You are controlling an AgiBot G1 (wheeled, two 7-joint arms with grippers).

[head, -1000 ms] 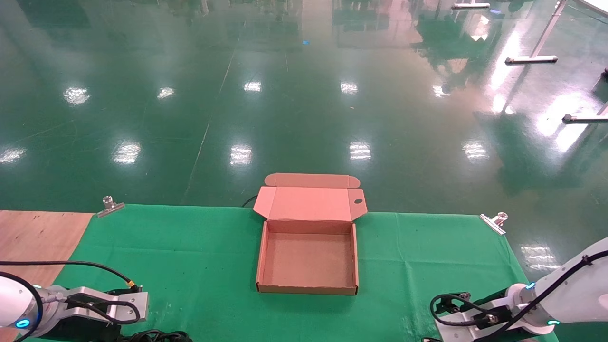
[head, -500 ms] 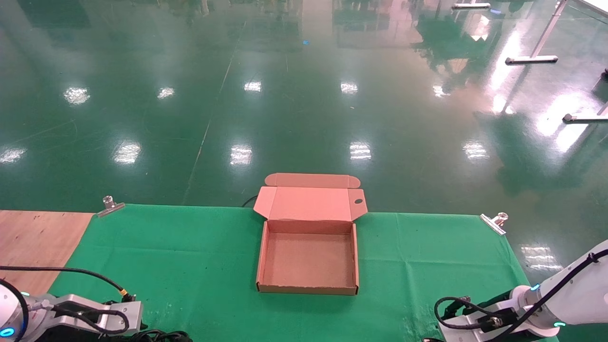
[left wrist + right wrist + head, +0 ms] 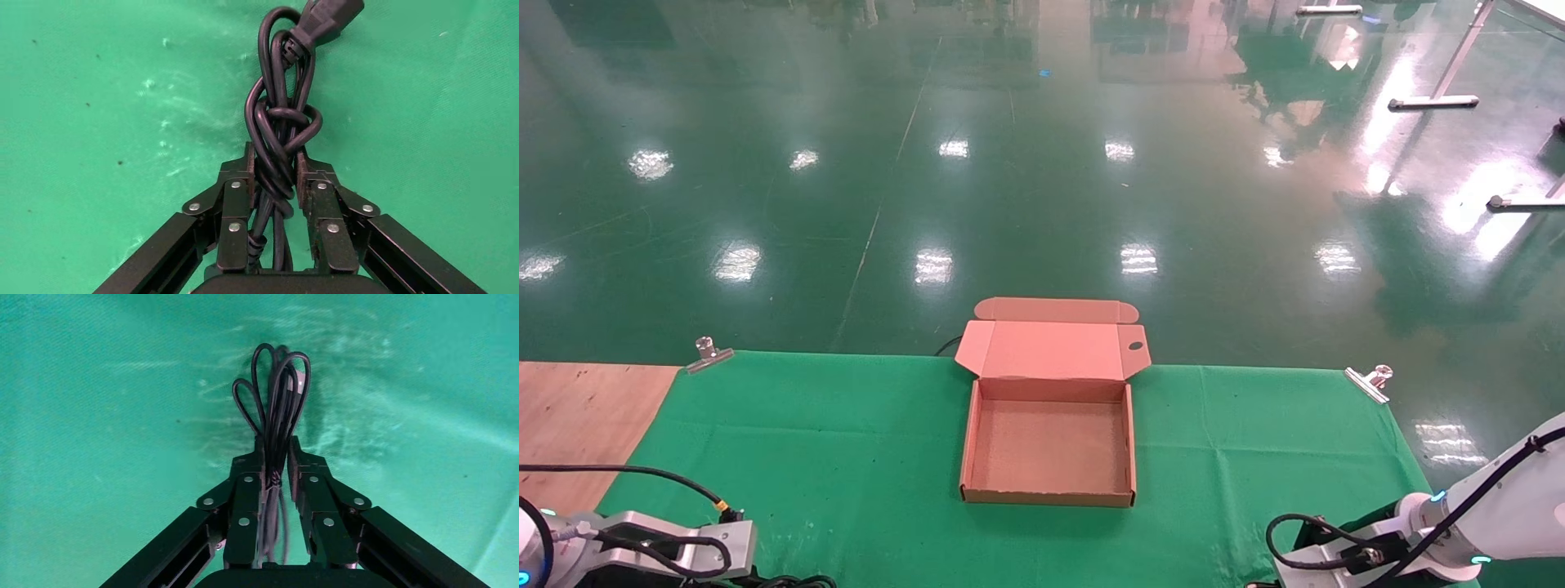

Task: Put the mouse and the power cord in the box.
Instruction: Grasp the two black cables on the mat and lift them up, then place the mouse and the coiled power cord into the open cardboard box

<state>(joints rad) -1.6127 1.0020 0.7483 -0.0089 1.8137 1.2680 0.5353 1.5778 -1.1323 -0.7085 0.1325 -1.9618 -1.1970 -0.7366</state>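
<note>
Green cloth (image 3: 846, 441) covers the table; the open box (image 3: 1048, 445) sits mid-table. Left gripper (image 3: 275, 177), near left, pinches the knotted power cord (image 3: 283, 116). Right gripper (image 3: 276, 459), near right, clamps a thin cable bundle (image 3: 275, 398).

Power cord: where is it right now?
The power cord is a knotted bundle clamped in the left gripper over the green cloth, at the table's near-left corner, left of the open box; the plug points away from the gripper.

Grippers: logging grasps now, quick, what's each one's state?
Left gripper: shut on the power cord.
Right gripper: shut on a thin black cable bundle.
</note>
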